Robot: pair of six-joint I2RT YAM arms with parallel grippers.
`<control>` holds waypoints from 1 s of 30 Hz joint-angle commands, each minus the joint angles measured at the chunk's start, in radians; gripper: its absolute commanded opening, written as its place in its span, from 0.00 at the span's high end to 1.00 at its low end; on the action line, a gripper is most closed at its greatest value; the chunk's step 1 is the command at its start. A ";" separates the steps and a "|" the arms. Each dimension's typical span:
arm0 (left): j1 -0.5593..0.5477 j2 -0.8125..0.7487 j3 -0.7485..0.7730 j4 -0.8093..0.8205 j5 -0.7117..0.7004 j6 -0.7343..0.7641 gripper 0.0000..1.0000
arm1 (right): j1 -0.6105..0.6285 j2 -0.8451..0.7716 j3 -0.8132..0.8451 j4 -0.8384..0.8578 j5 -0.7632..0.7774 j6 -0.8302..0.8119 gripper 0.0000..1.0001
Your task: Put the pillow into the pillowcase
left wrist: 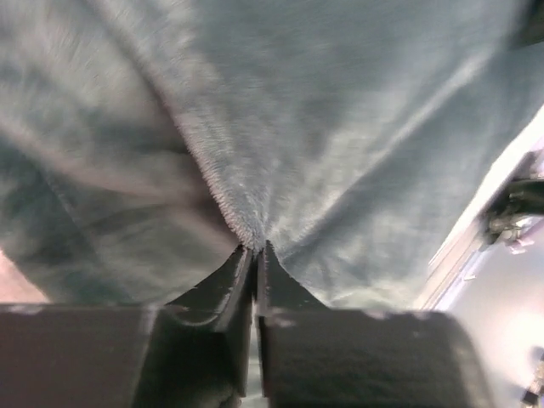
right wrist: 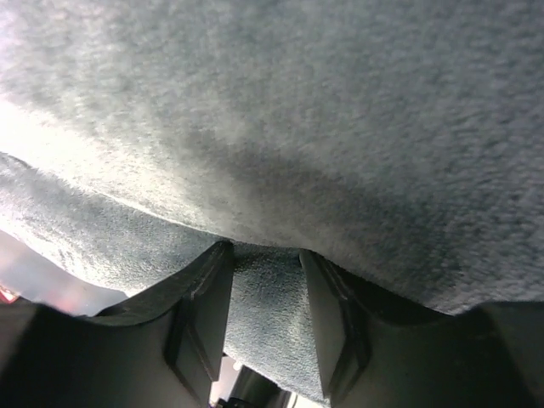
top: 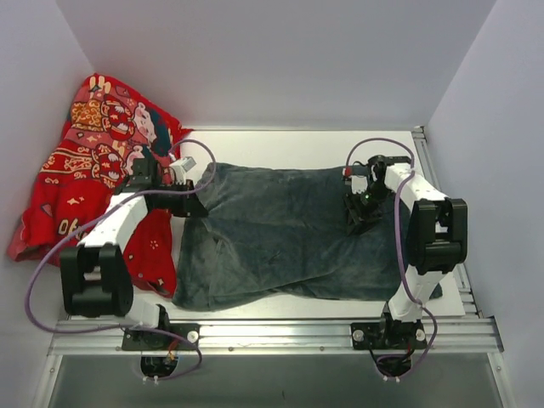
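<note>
The pillowcase [top: 289, 238] lies spread across the middle of the table with its plush dark grey-blue face up. The zebra face does not show. My left gripper [top: 197, 204] is shut on a pinch of the plush at the case's far left corner; in the left wrist view its jaws [left wrist: 255, 248] meet on a puckered fold of the cloth [left wrist: 340, 127]. My right gripper [top: 357, 212] sits at the case's far right part. In the right wrist view its fingers are part open at the plush. The pillow is at the far left.
The red printed pillow [top: 93, 161] with cartoon figures lies at the far left against the wall, partly under my left arm. The white table top [top: 280, 140] shows behind the case. A metal rail [top: 272, 327] runs along the near edge. Walls close in on three sides.
</note>
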 commanded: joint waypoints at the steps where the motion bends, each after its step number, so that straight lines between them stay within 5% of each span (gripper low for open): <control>1: -0.011 0.168 0.032 -0.038 -0.189 0.114 0.81 | -0.004 0.012 -0.032 -0.033 0.176 -0.033 0.59; 6: -0.077 0.309 0.163 0.006 -0.226 0.099 0.65 | 0.002 0.020 -0.043 -0.030 0.178 -0.027 0.53; 13: -0.137 0.423 0.388 -0.004 -0.220 0.091 0.59 | 0.010 0.049 0.053 -0.064 0.161 -0.031 0.46; 17: -0.044 0.360 0.471 -0.010 -0.169 0.133 0.29 | -0.082 -0.049 0.180 -0.153 -0.027 -0.042 0.29; 19: -0.037 0.365 0.534 -0.029 -0.184 0.150 0.26 | -0.173 -0.046 0.303 -0.171 -0.105 -0.015 0.22; 30: -0.050 0.635 0.802 0.052 -0.223 0.030 0.03 | -0.366 0.299 0.817 -0.072 -0.005 0.169 0.22</control>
